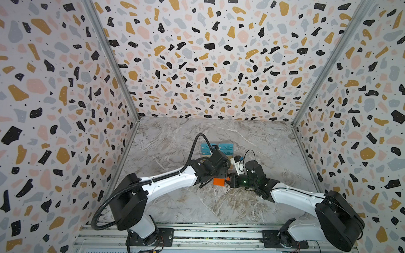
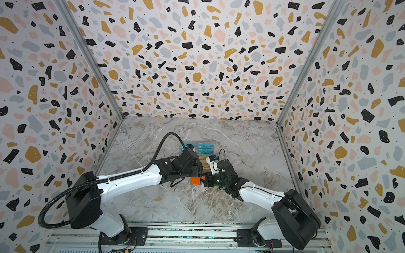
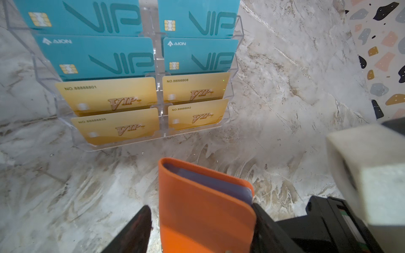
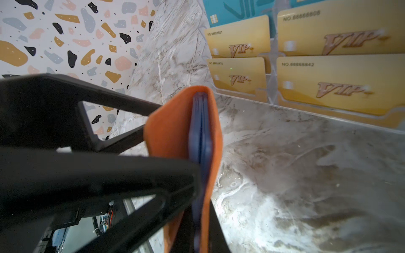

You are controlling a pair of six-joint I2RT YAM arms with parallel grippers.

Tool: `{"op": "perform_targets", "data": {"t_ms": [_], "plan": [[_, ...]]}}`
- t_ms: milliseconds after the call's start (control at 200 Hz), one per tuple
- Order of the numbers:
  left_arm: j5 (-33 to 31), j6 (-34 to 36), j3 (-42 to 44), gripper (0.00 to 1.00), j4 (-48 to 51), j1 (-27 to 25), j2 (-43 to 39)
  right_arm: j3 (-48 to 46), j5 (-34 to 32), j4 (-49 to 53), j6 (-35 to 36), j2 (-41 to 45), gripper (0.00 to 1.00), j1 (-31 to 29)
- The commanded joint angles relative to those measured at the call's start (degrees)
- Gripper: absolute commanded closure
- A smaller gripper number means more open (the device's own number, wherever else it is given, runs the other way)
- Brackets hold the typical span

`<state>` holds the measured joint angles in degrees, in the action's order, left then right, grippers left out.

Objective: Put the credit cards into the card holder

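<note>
The orange card holder [image 1: 219, 181] [image 2: 195, 180] is held on edge just above the marble table, folded, with its bluish sleeves [image 4: 199, 131] showing at the top. My right gripper [image 4: 201, 221] [image 1: 229, 180] is shut on its lower end. My left gripper [image 3: 200, 219] [image 1: 214, 177] is open and straddles the holder [image 3: 197, 192]: one finger [image 3: 138, 227] stands clear of it, the other [image 3: 265, 223] lies against its edge. Behind it, several teal credit cards [image 3: 96, 54] and gold credit cards [image 3: 109, 96] [image 4: 328, 83] stand in rows.
A clear acrylic tiered stand [image 3: 162, 135] [image 1: 217, 149] holds all the cards, just beyond the two grippers. The right arm's white wrist camera block [image 3: 372, 175] sits close beside the left gripper. Terrazzo-patterned walls [image 1: 58, 103] enclose the table on three sides.
</note>
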<state>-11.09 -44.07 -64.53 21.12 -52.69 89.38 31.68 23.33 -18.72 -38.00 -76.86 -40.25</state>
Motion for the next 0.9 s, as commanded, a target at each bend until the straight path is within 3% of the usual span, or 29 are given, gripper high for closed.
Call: {"op": "perform_targets", "data": {"t_ms": [0,260,891], "plan": [[-1.5,0.2,0.5,0.28,1.4,-0.2,-2.0,1.9,-1.7,1.2,1.1,1.2,1.0,-0.3],[-4.4,0.2,3.4,0.33,2.8,-0.4,-5.7,1.7,-0.8,-0.1,0.5,-0.4,1.0,-0.2],[-2.4,-1.8,3.4,0.4,3.7,-5.0,-1.9,1.6,-1.2,-0.4,-0.4,0.1,1.0,-0.1]]}}
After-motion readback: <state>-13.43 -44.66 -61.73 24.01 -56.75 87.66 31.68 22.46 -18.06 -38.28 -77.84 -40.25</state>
